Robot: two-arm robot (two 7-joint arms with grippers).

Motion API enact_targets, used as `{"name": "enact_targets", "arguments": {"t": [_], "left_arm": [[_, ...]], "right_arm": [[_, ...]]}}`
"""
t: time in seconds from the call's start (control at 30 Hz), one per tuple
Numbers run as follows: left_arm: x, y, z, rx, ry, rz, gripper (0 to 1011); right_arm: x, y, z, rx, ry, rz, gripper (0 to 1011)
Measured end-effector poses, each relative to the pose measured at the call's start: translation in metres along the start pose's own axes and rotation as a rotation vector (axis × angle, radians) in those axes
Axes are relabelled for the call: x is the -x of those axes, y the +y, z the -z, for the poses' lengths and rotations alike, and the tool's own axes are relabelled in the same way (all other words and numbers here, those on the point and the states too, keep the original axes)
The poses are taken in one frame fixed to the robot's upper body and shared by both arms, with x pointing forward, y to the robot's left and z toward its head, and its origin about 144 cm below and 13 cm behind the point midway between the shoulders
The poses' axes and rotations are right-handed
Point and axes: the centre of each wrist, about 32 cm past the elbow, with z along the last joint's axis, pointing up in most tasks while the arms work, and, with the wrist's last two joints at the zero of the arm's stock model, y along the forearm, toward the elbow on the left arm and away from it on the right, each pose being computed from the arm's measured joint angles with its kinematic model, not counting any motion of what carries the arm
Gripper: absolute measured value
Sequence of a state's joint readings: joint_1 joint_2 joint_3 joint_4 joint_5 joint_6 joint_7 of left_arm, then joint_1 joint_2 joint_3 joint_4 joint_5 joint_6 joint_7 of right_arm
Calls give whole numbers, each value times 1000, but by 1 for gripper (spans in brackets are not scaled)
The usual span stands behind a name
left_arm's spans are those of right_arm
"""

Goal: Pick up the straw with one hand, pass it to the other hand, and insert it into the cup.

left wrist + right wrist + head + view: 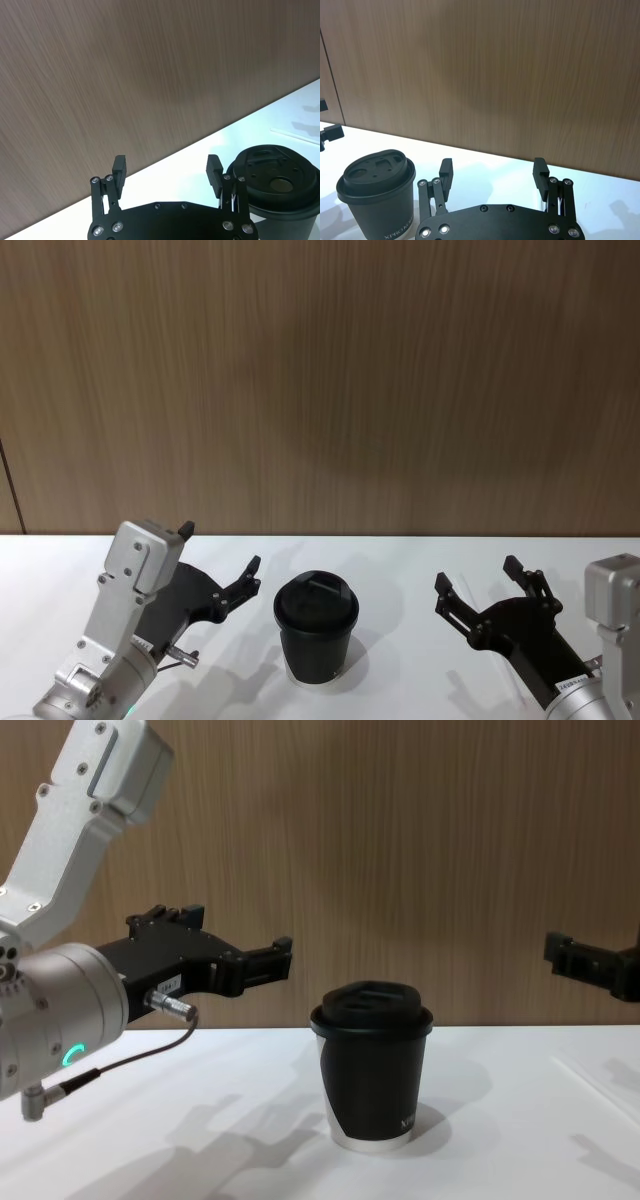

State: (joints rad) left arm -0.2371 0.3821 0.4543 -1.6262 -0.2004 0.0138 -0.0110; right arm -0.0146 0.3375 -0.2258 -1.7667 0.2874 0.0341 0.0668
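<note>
A small black paper cup with a domed black plastic lid stands upright on the white tabletop, roughly midway between the two arms, with a brown wood-grain wall behind it. The left gripper, long and black on a silver cylindrical wrist with a glowing green ring light and a thin dark cable, hangs above the tabletop just left of the cup. Its fingers are spread wide with nothing between them, and the nearer fingertip is close to the lid's edge without touching it. The right gripper, black and blocky, hovers on the cup's other side, a little farther from it. Its fingers are likewise spread apart and empty. The thin white straw lies flat on the tabletop on the far side of the cup from the left gripper, over toward the right arm. From the left wrist camera it is only a faint pale line, so I take it for the straw rather than swear to it. It is well apart from the left fingers, with the cup standing between them, and no finger of either gripper touches it.
</note>
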Motion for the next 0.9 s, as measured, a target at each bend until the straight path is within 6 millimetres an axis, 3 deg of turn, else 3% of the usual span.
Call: {"name": "enact_targets", "arguments": {"t": [0.9], "left_arm": [[0, 0, 0, 0, 0, 0, 1003]], "right_arm": [[0, 0, 0, 0, 0, 0, 1001]]}}
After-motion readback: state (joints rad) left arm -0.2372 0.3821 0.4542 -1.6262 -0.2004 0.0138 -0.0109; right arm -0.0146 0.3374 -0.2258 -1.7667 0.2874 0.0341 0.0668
